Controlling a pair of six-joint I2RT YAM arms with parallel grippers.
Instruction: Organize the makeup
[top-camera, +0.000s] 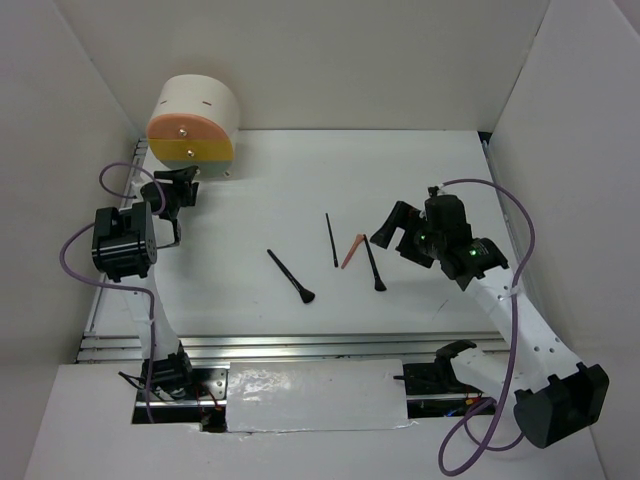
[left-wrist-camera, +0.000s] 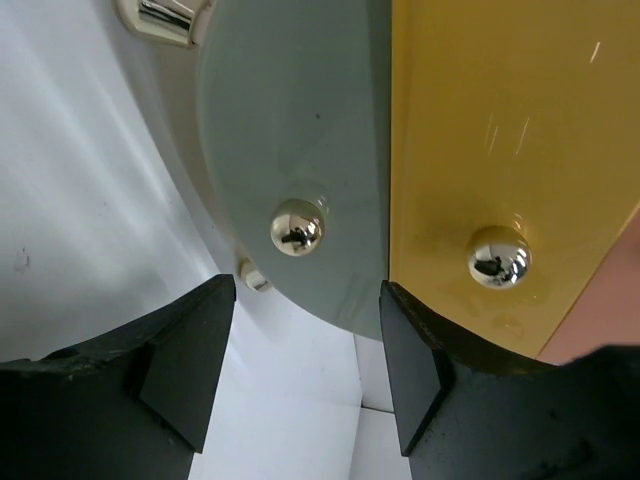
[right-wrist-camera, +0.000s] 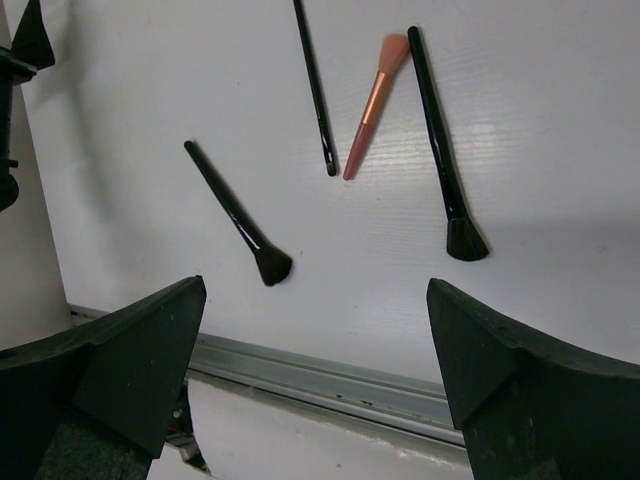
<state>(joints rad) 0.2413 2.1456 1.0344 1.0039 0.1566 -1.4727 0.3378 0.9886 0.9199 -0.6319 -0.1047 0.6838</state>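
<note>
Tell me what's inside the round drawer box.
Its drawers look shut. Only the drawer box shell, the grey front, yellow front, pink front and their knobs show; any contents are covered.

Robot lab test cell. White table (top-camera: 420, 170) boxed in by plain white panels (top-camera: 350, 60) left, far and right. Left arm (top-camera: 122, 245) and right arm (top-camera: 500, 295) bolted at the near edge. Loose purple cables (top-camera: 470, 182). Bare aluminium rail (top-camera: 300, 347).
</note>
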